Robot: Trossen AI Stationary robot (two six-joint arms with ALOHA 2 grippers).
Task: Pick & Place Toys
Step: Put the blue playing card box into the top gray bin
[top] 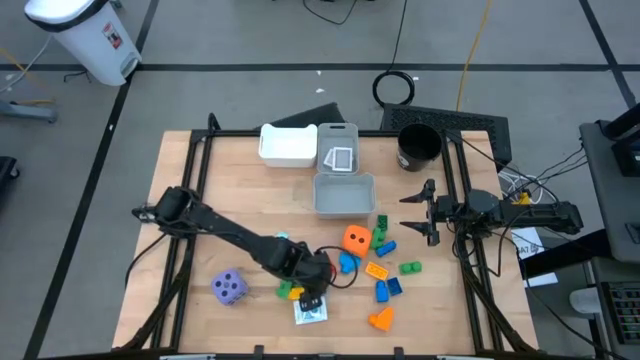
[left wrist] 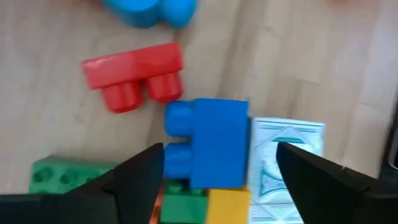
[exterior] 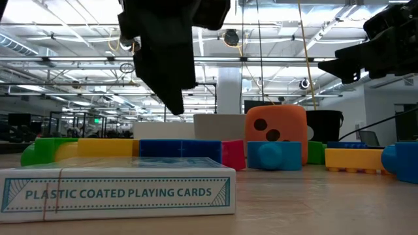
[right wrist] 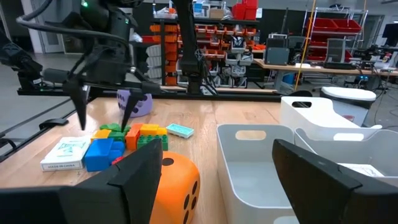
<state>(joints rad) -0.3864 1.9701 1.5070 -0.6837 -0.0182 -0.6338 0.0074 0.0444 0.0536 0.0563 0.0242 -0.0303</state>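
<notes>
Writing shows on one thing only: the card box (exterior: 117,191) at the near edge of the wooden surface (top: 190,180) reads "PLASTIC COATED PLAYING CARDS" on its long side, in teal letters inside a teal border.

At the left, near side lies the purple die (top: 229,288), well apart from the rest. The left tool (top: 318,283) hangs just above a small cluster of blocks beside the card box, its fingers spread and gripping nothing. In the left wrist view a blue block (left wrist: 208,143) lies between the two fingers (left wrist: 134,180), with green and yellow blocks touching it, a red block (left wrist: 134,73) just beyond and the card box at its side.

Right of that cluster sits the orange die (top: 356,239) with dark spots, and around it are scattered blue, green, yellow and orange blocks, the orange block (top: 381,319) nearest the near edge.

Toward the far side, in the middle, stand a white bin (top: 287,146) and two grey bins; the farther grey bin (top: 338,133) holds white cards (top: 341,158), the nearer grey bin (top: 344,207) looks bare. A black cup (top: 418,146) stands at the far right.

The right tool (top: 425,212) waits above the right edge, fingers apart and holding nothing.
</notes>
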